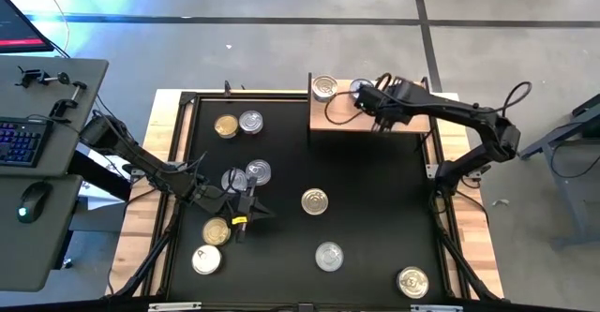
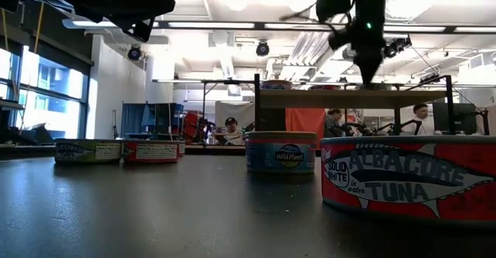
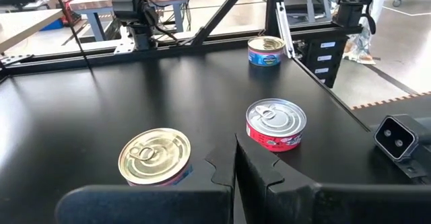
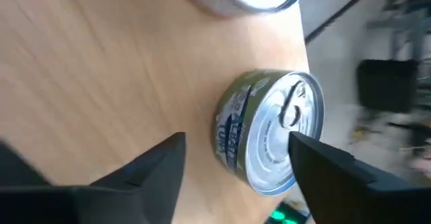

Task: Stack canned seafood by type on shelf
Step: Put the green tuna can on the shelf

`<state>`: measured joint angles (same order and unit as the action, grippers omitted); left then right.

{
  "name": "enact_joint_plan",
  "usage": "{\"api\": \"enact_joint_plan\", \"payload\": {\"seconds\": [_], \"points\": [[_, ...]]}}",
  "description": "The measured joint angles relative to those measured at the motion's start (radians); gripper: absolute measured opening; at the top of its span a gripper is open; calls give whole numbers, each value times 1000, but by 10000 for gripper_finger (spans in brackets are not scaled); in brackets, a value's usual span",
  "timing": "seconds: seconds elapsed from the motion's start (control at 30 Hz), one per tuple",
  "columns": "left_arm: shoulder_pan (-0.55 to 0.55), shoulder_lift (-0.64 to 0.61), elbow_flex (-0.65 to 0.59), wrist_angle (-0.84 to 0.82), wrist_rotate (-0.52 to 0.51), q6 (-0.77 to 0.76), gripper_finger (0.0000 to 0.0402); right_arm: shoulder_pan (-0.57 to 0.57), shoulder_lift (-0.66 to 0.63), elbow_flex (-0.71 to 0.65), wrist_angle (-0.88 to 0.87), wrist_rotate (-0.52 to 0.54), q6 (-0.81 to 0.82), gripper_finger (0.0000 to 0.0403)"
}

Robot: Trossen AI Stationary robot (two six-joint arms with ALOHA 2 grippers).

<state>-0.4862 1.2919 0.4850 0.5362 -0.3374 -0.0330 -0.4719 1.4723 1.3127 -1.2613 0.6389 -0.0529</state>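
Note:
The shelf [image 1: 412,123] is a light-wood board on a black frame at the table's far edge. Two silver-topped tins stand on it [image 1: 324,88] [image 1: 360,88]. My right gripper [image 1: 373,104] [image 4: 237,143] is open over the shelf, its fingers on either side of the green-labelled silver-topped tin [image 4: 269,140], which rests on its base on the wood. My left gripper [image 1: 246,205] [image 3: 236,162] is shut, low over the table's left half between several loose tins, touching nothing. A gold-topped tin [image 3: 155,155] and a red silver-topped tin [image 3: 276,122] lie just ahead of it. My right gripper comes at the silver-topped tin from above. One finger [image 4: 151,170] stands clear of the tin's labelled side [image 4: 225,133]. The other finger [image 4: 323,167] overlaps the lid's rim [image 4: 306,109], and I cannot tell whether it touches. The tin sits flat on the shelf board.
Loose tins are scattered on the black table: gold [image 1: 226,126] and silver [image 1: 250,121] at far left, gold [image 1: 314,200] in the middle, silver [image 1: 328,256] and gold [image 1: 412,280] near the front, and more by the left gripper. People sit in the room behind.

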Motion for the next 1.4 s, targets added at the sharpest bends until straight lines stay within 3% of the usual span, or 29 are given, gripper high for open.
{"api": "enact_joint_plan", "payload": {"seconds": [0.17, 0.3, 0.37, 0.53, 0.7, 1.03, 1.23, 1.4], "points": [[0, 0, 0, 0, 0, 0, 0, -87, 0, 82, -20, -86, 197, 139], [0, 0, 0, 0, 1, -5, 0, -187, -1, 75, 22, -178, 333, 36], [0, 0, 0, 0, 1, -8, 0, -226, -1, 49, 60, -223, 344, 9], [-2, 0, 0, -1, 2, -8, 0, -280, -3, 12, 102, -195, 367, 29], [-2, 0, 0, -1, 2, -8, 0, -303, -2, 9, 109, -173, 333, 20], [-2, 0, 0, 0, 2, -16, 0, -222, -28, 88, 188, -156, 309, 1], [-2, 0, 0, 1, 2, -16, 0, -147, -2, 68, 416, -365, 315, 0], [-2, 0, 0, 0, 2, -33, 0, -151, 67, 43, 456, -340, 314, 0]]}}
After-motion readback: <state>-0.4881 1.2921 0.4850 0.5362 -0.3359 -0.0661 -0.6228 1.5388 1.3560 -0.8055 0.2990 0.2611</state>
